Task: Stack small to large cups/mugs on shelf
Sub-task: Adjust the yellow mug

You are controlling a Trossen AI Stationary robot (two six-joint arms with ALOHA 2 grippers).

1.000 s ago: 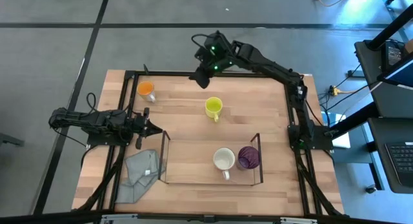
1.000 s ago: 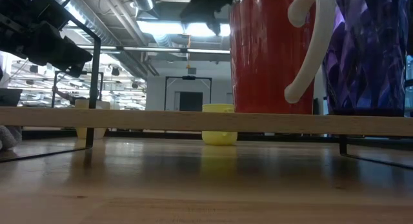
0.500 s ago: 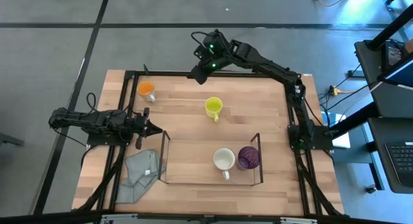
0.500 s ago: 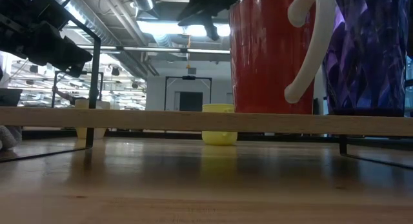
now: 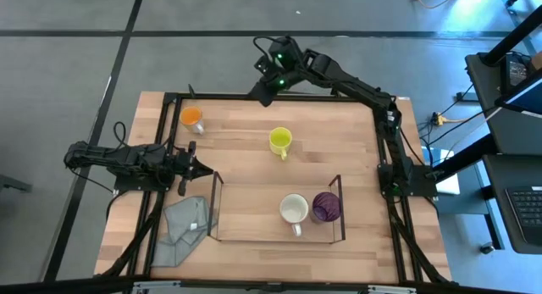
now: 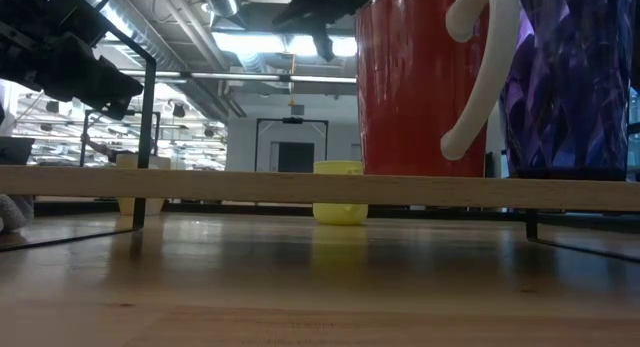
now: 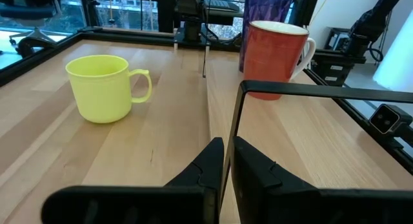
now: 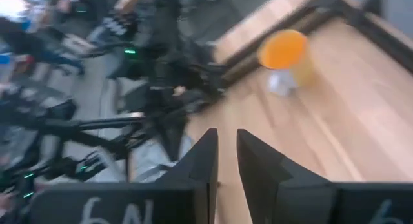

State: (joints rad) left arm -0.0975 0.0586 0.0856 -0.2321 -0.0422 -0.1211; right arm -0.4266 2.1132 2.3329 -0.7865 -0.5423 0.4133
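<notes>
At twelve o'clock above the table's far edge, the right gripper (image 5: pixel 264 92) hangs with fingers narrow, empty. Two of four cups sit in the shelf (image 5: pixel 215 211): red mug (image 5: pixel 294 209), purple tumbler (image 5: pixel 325 207). Yellow mug (image 5: pixel 280 141) and orange cup (image 5: pixel 192 117) remain; fetching one likely comes next. Left gripper (image 5: pixel 201 168), pinched together, waits at nine o'clock.

- The right tool (image 8: pixel 222 161) carries white handwritten marks on its dark body in the right wrist view: "6N" on one side, and a partly cut-off figure resembling "6" on the other.
- No other lettering can be read anywhere.
</notes>
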